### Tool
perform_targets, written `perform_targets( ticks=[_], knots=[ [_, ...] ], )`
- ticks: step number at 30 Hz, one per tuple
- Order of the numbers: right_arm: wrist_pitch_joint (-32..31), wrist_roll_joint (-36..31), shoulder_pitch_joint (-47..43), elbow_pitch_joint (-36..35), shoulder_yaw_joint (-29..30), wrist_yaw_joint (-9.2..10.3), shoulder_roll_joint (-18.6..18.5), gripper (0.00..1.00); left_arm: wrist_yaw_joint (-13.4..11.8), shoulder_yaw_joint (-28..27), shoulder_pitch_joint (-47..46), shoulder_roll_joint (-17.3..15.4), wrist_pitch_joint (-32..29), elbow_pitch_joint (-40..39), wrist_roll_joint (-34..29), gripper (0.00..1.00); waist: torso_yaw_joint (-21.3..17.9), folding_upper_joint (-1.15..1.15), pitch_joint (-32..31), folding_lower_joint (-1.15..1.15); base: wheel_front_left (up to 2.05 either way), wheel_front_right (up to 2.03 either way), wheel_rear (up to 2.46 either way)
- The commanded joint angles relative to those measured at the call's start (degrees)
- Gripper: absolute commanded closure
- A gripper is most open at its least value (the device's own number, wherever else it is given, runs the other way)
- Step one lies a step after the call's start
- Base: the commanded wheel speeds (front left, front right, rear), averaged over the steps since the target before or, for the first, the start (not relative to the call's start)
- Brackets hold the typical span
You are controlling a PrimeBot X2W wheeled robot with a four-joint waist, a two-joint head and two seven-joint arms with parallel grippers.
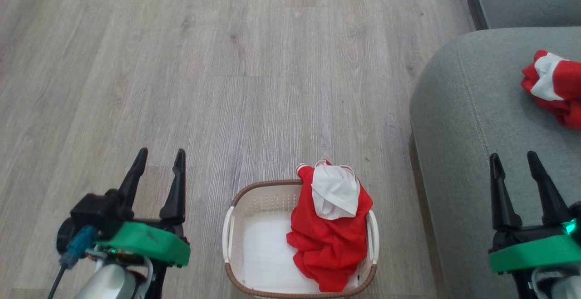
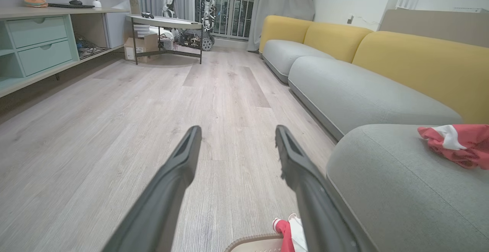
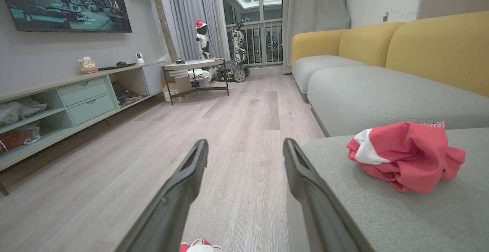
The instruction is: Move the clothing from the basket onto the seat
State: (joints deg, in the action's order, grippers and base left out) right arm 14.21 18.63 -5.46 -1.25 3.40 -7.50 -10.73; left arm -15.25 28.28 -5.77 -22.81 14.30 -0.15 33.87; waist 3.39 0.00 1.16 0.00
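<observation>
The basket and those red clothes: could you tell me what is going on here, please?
The robot is moving clothes from the basket on the floor to the seat. One red garment lies on the seat; a second garment is in the basket, draped over its far rim. The left gripper and right gripper hover open and empty.

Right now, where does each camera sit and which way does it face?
Head view: on the head, looking down at the basket, its red garment and the seat; left gripper and right gripper show.
Left wrist view: on the left wrist, looking level down the room; its fingers show.
Right wrist view: on the right wrist, facing likewise; its fingers show.
Both wrist views share the seat and the second garment on it.
</observation>
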Motion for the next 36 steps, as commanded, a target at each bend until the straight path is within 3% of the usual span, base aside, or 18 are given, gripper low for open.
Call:
perform_targets(
  ticks=[1, 19, 36],
  knots=[
    [0.6, -0.5, 1.0, -1.6, -1.1, 0.01, -0.4, 0.0, 0.3, -3.5, -1.5, -0.8, 0.7, -1.6, -1.0, 0.0, -0.2, 0.0, 0.2, 0.0, 0.0, 0.0, 0.0],
    [0.8, -1.0, 2.8, -1.3, -1.9, 0.01, 0.7, 0.0, 5.6, -9.5, 0.5, 4.4, 0.7, 0.3, -7.3, 0.0, -0.7, 0.0, 1.1, 0.0, 0.0, 0.0, 0.0],
    [0.8, -1.2, 5.8, -2.6, -2.3, 0.01, 0.4, 0.0, 8.9, -10.0, -1.8, 6.6, 0.7, 2.9, -9.4, 0.0, -3.1, 0.0, 5.7, 0.0, 0.0, 0.0, 0.0]
  ],
)
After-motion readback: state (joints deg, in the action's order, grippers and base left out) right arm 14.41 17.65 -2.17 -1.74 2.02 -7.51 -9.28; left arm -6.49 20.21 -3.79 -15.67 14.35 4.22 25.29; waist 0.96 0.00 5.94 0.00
